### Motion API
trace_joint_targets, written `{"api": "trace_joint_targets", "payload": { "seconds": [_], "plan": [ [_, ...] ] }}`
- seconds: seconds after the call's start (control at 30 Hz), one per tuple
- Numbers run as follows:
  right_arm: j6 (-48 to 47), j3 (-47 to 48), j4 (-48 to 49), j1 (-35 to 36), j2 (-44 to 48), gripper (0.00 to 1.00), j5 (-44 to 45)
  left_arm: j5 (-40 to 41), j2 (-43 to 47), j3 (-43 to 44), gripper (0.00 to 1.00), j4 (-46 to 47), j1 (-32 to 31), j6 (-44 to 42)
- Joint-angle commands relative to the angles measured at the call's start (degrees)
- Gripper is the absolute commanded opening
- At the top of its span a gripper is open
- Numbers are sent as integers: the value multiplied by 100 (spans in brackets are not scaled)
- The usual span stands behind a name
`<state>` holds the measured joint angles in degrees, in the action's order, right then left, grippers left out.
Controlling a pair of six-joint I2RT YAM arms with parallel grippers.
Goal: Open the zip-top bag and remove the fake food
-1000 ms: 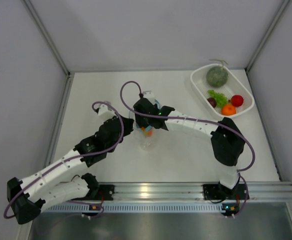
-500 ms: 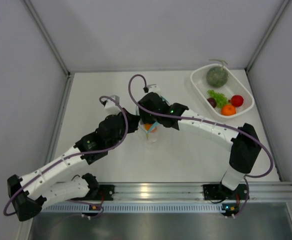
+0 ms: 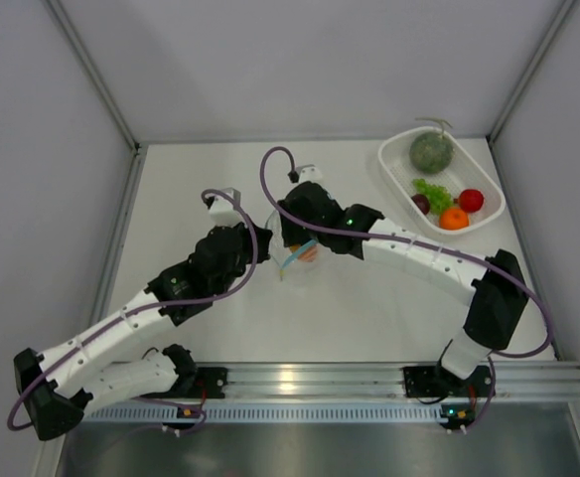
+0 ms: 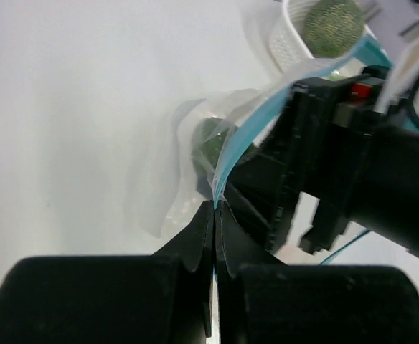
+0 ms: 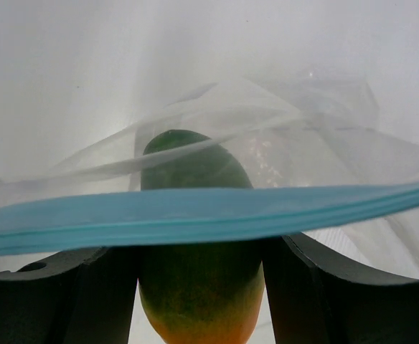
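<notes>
The clear zip-top bag (image 3: 284, 264) hangs between my two grippers near the table's middle. My left gripper (image 4: 215, 206) is shut on its light blue zip strip (image 4: 244, 137), partway along the strip. My right gripper (image 5: 199, 247) reaches into the bag's mouth and is shut on a green-orange piece of fake food (image 5: 199, 297). The zip strip (image 5: 195, 215) runs across in front of that piece. From above, the left gripper (image 3: 266, 248) and right gripper (image 3: 298, 246) sit close together, with the piece's orange end (image 3: 310, 254) showing below the right one.
A white basket (image 3: 393, 171) stands at the back right. It holds a grey-green melon (image 3: 431, 151), a leafy green piece (image 3: 432, 189), a dark red piece (image 3: 420, 203), a red ball (image 3: 471, 200) and an orange ball (image 3: 454, 218). Walls close in the table's sides and back.
Both grippers have shifted a little to the right and farther back. The bag has risen off the table, its blue strip now stretched between them. Both grips are unchanged.
</notes>
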<state>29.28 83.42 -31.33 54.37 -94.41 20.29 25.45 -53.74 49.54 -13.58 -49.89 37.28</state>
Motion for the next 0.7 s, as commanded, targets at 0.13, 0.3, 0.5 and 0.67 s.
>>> {"api": "trace_joint_targets", "payload": {
  "seconds": [0.13, 0.3, 0.5, 0.67],
  "plan": [
    [-545, 80, 91, -23, 485, 29, -613, 1269, 284, 170, 0, -549, 41, -54],
    [-1029, -124, 584, 100, 783, 28, -1458, 1191, 109, 284, 0, -549, 41, -106],
    [-1363, -502, 1295, 171, 1276, 26, -1774, 1041, -5, 390, 0, -549, 41, -159],
    [-1539, -782, 1840, 179, 1601, 25, -1950, 865, 3, 390, 0, -549, 41, -212]
  ]
}}
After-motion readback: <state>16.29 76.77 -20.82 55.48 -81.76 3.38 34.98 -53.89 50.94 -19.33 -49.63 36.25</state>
